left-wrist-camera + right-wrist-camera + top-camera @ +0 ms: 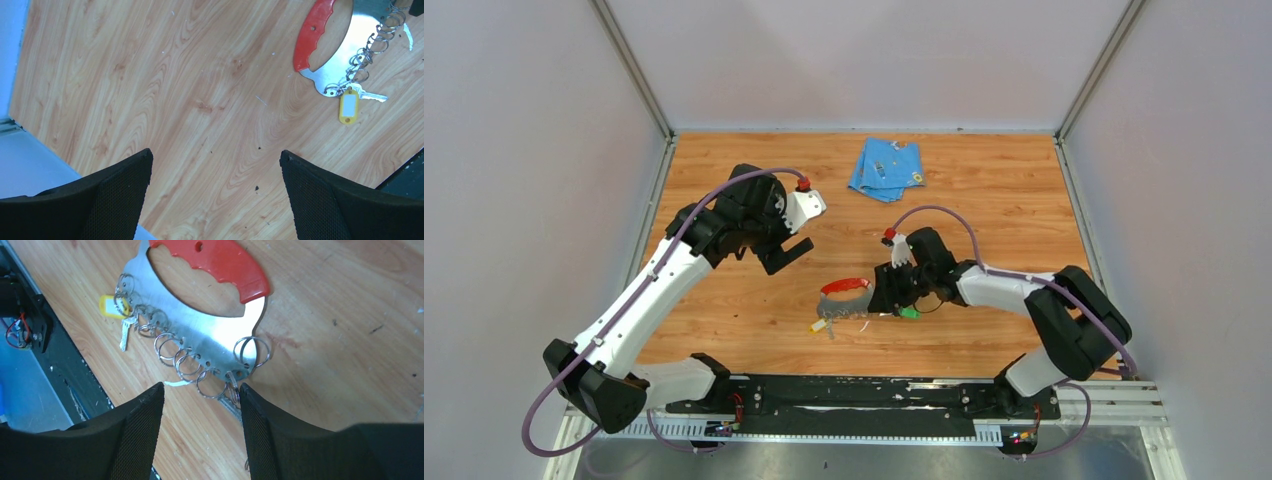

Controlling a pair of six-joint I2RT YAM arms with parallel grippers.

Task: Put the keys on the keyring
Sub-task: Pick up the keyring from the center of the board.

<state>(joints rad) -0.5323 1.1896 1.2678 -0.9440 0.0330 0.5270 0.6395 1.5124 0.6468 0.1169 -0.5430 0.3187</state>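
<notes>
Right gripper (200, 395): fingers parted, your nearer arm; keyring (200, 335) just left of it in frame, green key (908, 313) just beside.
Left gripper (215, 154): released, well apart.

Left arm (639, 300) aloft, jaws wide; right arm (996, 288) low, jaws partly apart.

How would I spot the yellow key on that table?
On the wooden table, mid-front, lies the silvery keyring with a red strip. At its left end sits the yellow-tagged key; the only other tag, beside the right claw, is green.
</notes>
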